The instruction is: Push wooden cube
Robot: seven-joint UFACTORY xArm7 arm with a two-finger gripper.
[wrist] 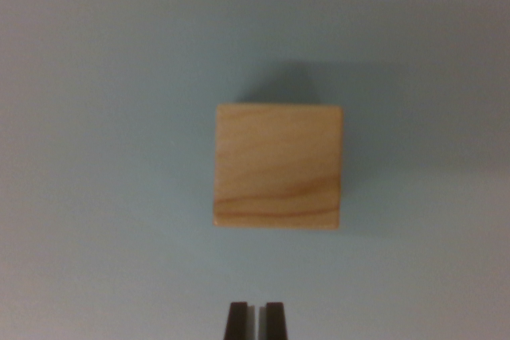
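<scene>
Below one wooden cube [279,166], apart from it, the tool [255,320] sits pressed together.

The whole wrist view is soft and blurred. Only the two dark fingertips of the gripper [255,320] show, the rest cut off by the bottom edge. Beyond them, the wooden cube [278,166] hides its far sides

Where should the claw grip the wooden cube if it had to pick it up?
Judging from the wrist view: come straight down and close on the wooden cube across its left and right side faces. Its edges run square to the frame, those faces look flat and parallel, and the surface around it is bare. The claw sits nearly shut below it.
</scene>
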